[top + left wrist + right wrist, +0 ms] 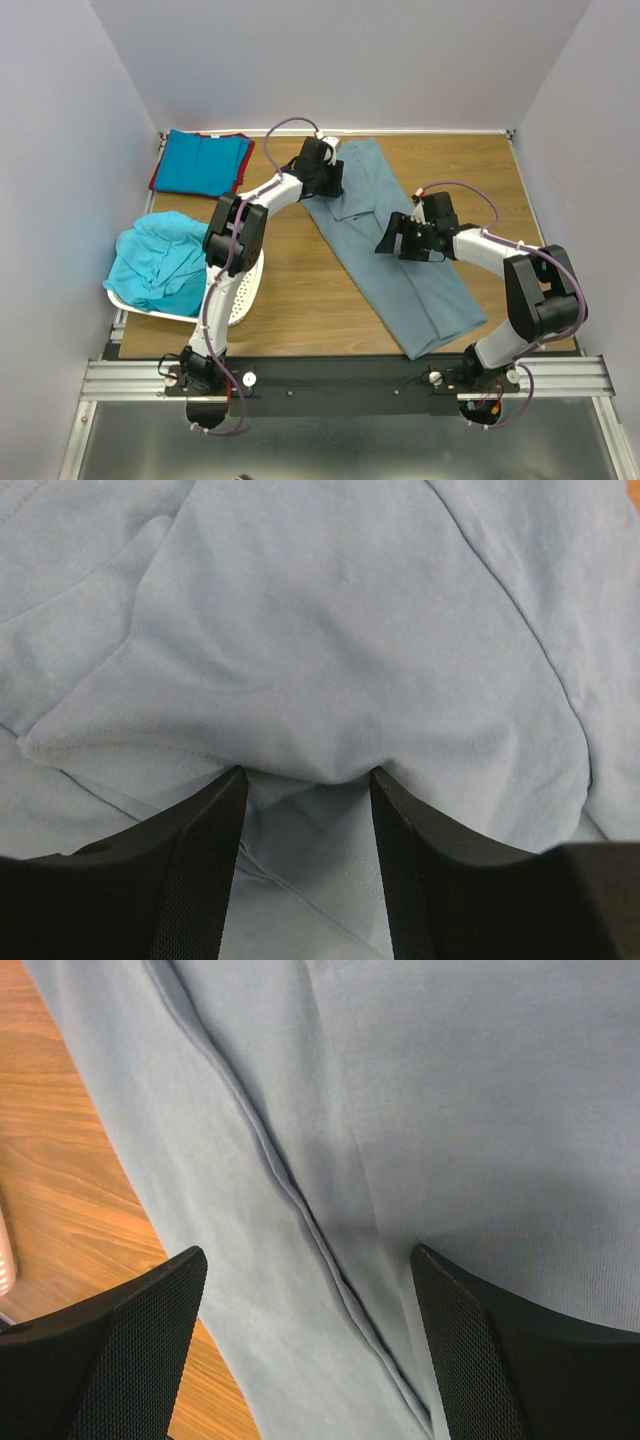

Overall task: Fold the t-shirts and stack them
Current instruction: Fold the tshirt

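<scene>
The dusty grey-blue t-shirt point(400, 260) lies folded into a long strip, running diagonally from the back middle of the table to the front right. My left gripper point(326, 183) rests on its far end, open. In the left wrist view its tips point(305, 772) press against a raised fold of the grey-blue cloth point(330, 650). My right gripper point(393, 240) is open wide over the strip's middle. There its jaws point(308, 1255) straddle a folded edge point(290, 1190). A bright blue t-shirt point(200, 162) lies folded on a red one point(156, 178) at the back left. A turquoise t-shirt point(155, 260) is bundled in the basket.
The white perforated basket point(245, 290) stands at the front left, beside the left arm. Bare wooden table point(300, 290) shows between the basket and the grey-blue strip. White walls close in the table's back and sides.
</scene>
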Controlling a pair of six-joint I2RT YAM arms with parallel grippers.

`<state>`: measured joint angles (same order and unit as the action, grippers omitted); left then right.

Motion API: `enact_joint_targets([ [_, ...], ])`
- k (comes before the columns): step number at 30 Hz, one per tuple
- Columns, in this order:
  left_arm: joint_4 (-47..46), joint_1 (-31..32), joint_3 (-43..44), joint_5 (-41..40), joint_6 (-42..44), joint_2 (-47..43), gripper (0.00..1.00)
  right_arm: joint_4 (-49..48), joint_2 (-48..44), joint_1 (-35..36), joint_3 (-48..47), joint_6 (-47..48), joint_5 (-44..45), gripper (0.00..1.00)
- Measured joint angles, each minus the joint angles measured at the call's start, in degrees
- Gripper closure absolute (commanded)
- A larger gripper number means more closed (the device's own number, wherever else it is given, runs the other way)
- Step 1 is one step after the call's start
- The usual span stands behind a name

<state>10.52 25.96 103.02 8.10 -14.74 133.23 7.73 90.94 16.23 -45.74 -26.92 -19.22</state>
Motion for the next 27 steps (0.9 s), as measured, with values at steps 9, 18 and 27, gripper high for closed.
enact_joint_targets([
  [9, 3.4, -0.5, 8.0, 0.6, 1.2, 4.2, 0.41, -0.4, 1.8, 3.0, -1.8, -0.8, -0.2, 0.1],
  [18, 5.6, -0.3, 6.3, 0.1, 1.7, 0.5, 0.41, 3.0, -2.4, 3.6, -1.7, -1.1, 0.8, 0.1],
  [27, -3.3, 3.0, -13.3, -0.3, -0.8, -20.1, 0.41, 7.0, -6.8, 3.7, 1.5, -1.1, 5.4, 0.1],
])
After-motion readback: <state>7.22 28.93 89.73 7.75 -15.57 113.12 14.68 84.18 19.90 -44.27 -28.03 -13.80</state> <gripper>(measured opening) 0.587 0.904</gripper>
